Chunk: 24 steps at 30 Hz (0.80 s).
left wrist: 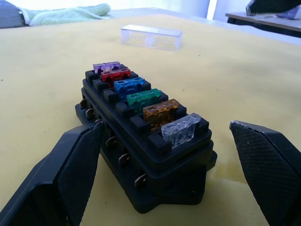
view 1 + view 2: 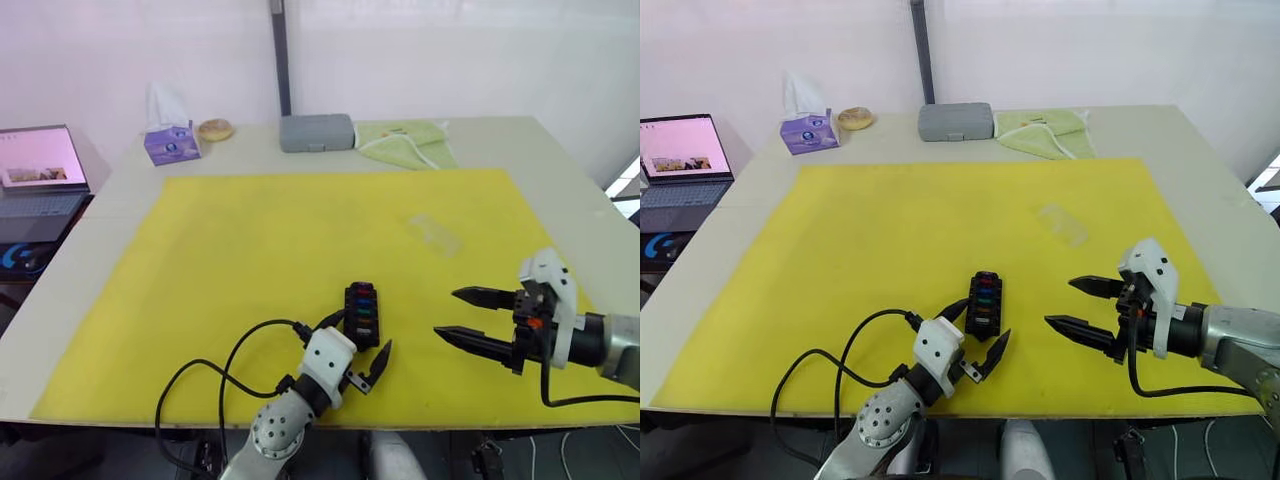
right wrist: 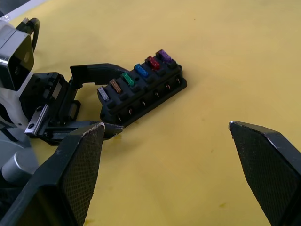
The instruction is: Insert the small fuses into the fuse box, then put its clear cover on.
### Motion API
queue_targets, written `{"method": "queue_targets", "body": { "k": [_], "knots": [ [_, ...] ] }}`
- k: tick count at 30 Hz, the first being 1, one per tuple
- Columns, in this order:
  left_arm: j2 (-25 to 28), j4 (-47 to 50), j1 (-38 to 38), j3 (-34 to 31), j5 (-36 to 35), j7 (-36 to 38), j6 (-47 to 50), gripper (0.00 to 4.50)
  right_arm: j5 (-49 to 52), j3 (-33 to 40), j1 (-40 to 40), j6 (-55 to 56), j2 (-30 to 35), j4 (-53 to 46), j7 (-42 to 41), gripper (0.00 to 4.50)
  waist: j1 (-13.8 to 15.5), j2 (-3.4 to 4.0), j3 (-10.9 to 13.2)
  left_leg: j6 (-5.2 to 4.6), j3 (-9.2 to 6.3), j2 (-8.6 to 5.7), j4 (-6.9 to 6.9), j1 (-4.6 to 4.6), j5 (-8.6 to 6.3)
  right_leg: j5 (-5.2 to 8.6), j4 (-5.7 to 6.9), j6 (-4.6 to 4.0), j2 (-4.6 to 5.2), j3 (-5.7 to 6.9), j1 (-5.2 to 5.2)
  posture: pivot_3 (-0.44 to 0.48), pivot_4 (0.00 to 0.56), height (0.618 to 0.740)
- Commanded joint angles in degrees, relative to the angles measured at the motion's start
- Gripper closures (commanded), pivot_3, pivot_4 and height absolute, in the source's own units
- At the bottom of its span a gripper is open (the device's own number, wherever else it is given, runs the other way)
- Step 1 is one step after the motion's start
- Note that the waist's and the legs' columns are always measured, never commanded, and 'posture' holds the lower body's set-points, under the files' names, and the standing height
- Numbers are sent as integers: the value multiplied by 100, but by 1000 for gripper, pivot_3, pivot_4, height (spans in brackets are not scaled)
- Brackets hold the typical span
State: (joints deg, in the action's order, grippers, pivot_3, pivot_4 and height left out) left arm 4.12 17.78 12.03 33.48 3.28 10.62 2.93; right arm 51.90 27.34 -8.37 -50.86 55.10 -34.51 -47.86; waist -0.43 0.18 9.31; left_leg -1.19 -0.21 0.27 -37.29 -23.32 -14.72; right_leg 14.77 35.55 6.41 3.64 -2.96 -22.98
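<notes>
Fuse box sits on the yellow mat, near the mat's front edge. Six small fuses are seated in a column down the box's middle: purple, red, blue, green, amber, clear grey. Left gripper is at the box's front end, jaws open, one finger on each side of the box, not clamping it. Right gripper hovers beside the box on its right, apart from it, jaws wide open and empty. Clear cover lies on the mat beyond the box and to its right, well apart. Far past the box on the surface: grey case, green cloth, tissue box.
</notes>
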Motion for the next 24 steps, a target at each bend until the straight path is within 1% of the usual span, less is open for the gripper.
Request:
{"method": "queue_targets", "body": {
  "k": [1, 4, 7, 9, 10, 11, 14, 17, 19, 21, 22, 24],
  "knots": [
    [-195, -327, 1, 44, 42, -90, 205, 0, 41, 231, -33, 88, -21, -151, 32, 54, 2, -11, -9, 0, -1, 0, 0, 2, 0, 0, -1, 0, 0, 0, 2, 0, 150, 740],
    [-224, -453, -95, 12, 34, -96, 231, 0, 49, 244, -53, 103, -23, -153, 47, 54, 4, -13, -16, 0, -2, 0, 0, 13, 0, 1, -1, -1, 0, 1, 16, 0, 150, 740],
    [-268, -474, -158, -96, 14, -140, 494, 846, 49, 287, -73, 116, -35, -141, 61, 0, 5, -14, -24, 0, -1, 1, 0, 27, 0, 1, -2, -3, 0, 2, 31, 0, 150, 740],
    [-286, -435, -162, -159, -2, -177, 622, 1812, 54, 311, -78, 119, -37, -138, 69, 0, 7, -16, -33, 0, -1, 1, 0, 34, 0, 2, -3, -3, 0, 2, 38, 0, 150, 740],
    [-296, -411, -159, -186, -10, -200, 662, 2106, 54, 317, -80, 121, -38, -138, 73, 0, 7, -16, -36, 0, -1, 1, 0, 37, 0, 2, -4, -3, 0, 2, 41, 0, 150, 740],
    [-274, -375, -172, -201, 5, -193, 691, 2169, 52, 327, -83, 122, -40, -135, 77, 0, 6, -16, -38, 0, -1, 1, 0, 41, 0, 2, -5, -3, 0, 2, 45, 0, 150, 740],
    [-183, -253, -181, -253, -4, -116, 773, 2169, 46, 339, -86, 129, -45, -119, 82, 0, 7, -17, -41, 0, -1, 1, 3, 58, -1, 2, -8, -4, 1, 1, 60, 0, 150, 740],
    [10, -68, -213, -480, -101, 42, 871, 2169, 2, 305, -44, 151, -89, -88, 181, 0, 2, -17, -41, 1, -2, 2, 7, 65, -1, 3, -9, -5, 1, 1, 66, 0, 150, 740],
    [148, 82, -302, -776, -499, 368, 782, 2169, 37, 314, 14, 153, -174, -49, 316, 0, -15, -18, -41, 1, -1, 7, 9, 67, -1, 3, -9, -6, -1, 1, 64, 0, 150, 740],
    [363, 117, -476, -941, -604, 613, 668, 2169, 73, 307, 64, 149, -230, -24, 403, 0, -33, -18, -40, 1, -1, 14, 11, 72, -1, 4, -8, -8, -6, 0, 63, 0, 150, 740],
    [500, 123, -621, -1029, -863, 960, 591, 2169, 105, 293, 114, 154, -269, -19, 441, 0, -38, -17, -41, 1, -1, 17, 14, 73, -1, 3, -7, -12, -9, 0, 60, 0, 150, 740],
    [892, 101, -1071, -1179, -1473, 1914, 625, 2169, 247, 261, 272, 64, -357, -22, 640, 0, -38, -15, -42, 1, 0, 21, 18, 76, -1, 3, -3, -17, -11, -1, 56, 0, 150, 740]
  ]
}}
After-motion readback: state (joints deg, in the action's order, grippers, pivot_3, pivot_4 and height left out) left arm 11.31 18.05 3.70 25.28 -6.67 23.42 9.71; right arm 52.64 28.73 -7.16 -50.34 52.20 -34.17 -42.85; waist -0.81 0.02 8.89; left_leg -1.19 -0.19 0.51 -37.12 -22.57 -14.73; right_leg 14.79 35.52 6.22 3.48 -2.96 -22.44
